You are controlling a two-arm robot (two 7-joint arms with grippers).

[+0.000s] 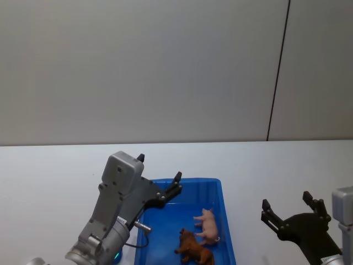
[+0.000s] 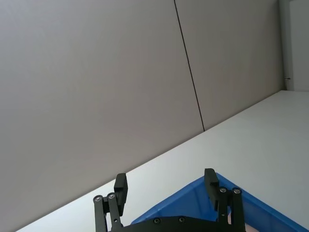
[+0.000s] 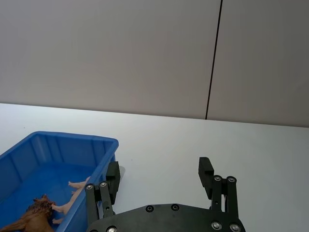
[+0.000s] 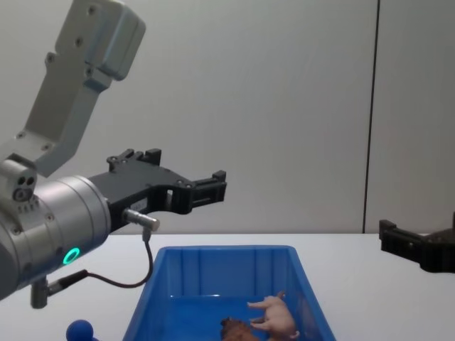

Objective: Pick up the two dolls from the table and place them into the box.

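As they lie in the blue box (image 1: pixel 205 181), pig (image 1: pixel 208 225) looks pink, lion (image 1: pixel 194 249) brown.

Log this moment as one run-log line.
pig: in box | lion: in box | left gripper: open, empty, above box | right gripper: open, empty, over table right of box | status: both placed

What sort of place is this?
Probably a robot test lab: white table, bare grey wall, and the left gripper and right gripper open near a blue box holding a toy pig and lion.
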